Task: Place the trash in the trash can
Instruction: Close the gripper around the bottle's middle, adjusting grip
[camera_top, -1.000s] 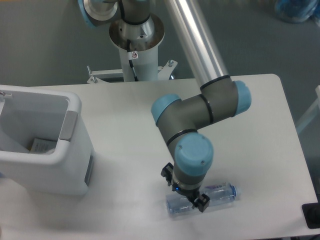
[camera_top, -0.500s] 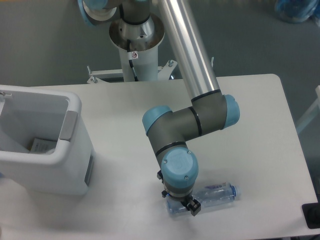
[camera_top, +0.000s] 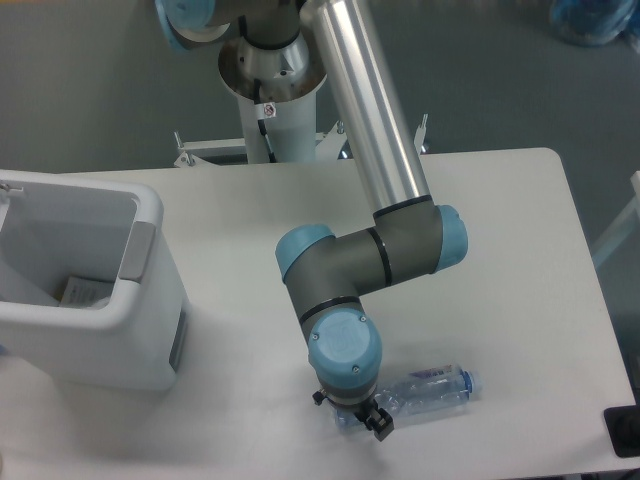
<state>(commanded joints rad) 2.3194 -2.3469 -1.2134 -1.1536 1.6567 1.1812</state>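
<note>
A clear plastic bottle (camera_top: 432, 389) with a blue cap lies on its side near the table's front edge, cap to the right. My gripper (camera_top: 352, 411) is low over the bottle's left, bottom end, pointing down. One dark finger (camera_top: 378, 424) shows in front of the bottle and the other behind it, so the jaws stand apart astride it. The wrist hides most of the far finger. The white boxy trash can (camera_top: 148, 214) stands at the left. A whitish bag with print (camera_top: 85, 292) lies inside it.
The arm's base column (camera_top: 272, 90) stands behind the table's far edge. The table's front edge runs just below the bottle. A dark object (camera_top: 625, 430) sits off the table's front right corner.
The arm has folded in and the wrist has moved left and down. The bottle has not moved.
</note>
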